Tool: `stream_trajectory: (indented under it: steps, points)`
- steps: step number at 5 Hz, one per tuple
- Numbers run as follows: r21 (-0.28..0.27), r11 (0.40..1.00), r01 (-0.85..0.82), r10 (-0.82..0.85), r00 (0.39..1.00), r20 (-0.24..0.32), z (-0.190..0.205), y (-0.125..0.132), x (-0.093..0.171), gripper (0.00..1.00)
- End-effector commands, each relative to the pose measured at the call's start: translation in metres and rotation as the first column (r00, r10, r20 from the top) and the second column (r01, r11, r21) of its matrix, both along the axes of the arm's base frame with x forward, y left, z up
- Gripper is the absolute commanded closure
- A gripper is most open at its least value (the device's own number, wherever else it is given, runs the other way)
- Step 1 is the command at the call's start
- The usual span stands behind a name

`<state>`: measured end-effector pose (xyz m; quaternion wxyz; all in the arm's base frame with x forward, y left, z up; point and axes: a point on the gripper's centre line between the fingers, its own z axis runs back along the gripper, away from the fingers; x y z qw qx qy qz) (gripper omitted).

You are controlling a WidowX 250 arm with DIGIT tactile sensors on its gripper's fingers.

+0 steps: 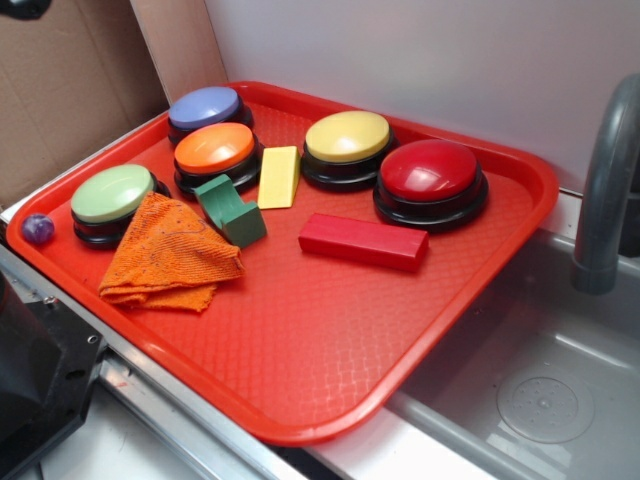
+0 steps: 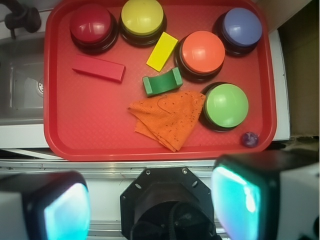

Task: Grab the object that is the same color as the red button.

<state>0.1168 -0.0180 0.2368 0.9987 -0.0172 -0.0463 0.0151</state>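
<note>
The object, a long flat red block (image 1: 362, 241) (image 2: 99, 68), lies on the red tray (image 1: 330, 370) (image 2: 90, 130), just in front of the red button (image 1: 430, 172) (image 2: 91, 24). That button is a glossy red dome on a black base at the tray's back right. In the wrist view my gripper (image 2: 150, 200) hangs high above the tray's near edge, over the robot's black base. Its two fingers (image 2: 55, 210) stand far apart with nothing between them, well away from the block. The exterior view shows just a bit of the gripper, at its top left corner.
On the tray are also a yellow button (image 1: 347, 137), orange button (image 1: 214, 148), blue button (image 1: 204, 105), green button (image 1: 112, 193), yellow wedge (image 1: 279, 176), green block (image 1: 230, 210) and orange cloth (image 1: 170, 255). A purple ball (image 1: 38, 228) lies at its left rim. A sink (image 1: 540, 380) with faucet (image 1: 605, 190) adjoins.
</note>
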Motion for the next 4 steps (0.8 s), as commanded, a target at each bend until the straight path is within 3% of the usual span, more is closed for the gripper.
stream_trajectory:
  steps: [1, 2, 3, 4]
  points:
    - [0.0, 1.0, 0.0, 0.0, 1.0, 0.0, 0.0, 0.0, 0.0, 0.0]
    - [-0.002, 0.993, 0.118, -0.118, 0.993, 0.009, -0.009, -0.001, 0.017, 0.0]
    - [-0.028, 0.978, 0.207, -0.205, 0.977, 0.051, -0.022, -0.003, 0.03, 0.0]
    - [0.001, 0.954, 0.3, -0.299, 0.952, 0.057, -0.039, -0.009, 0.047, 0.0]
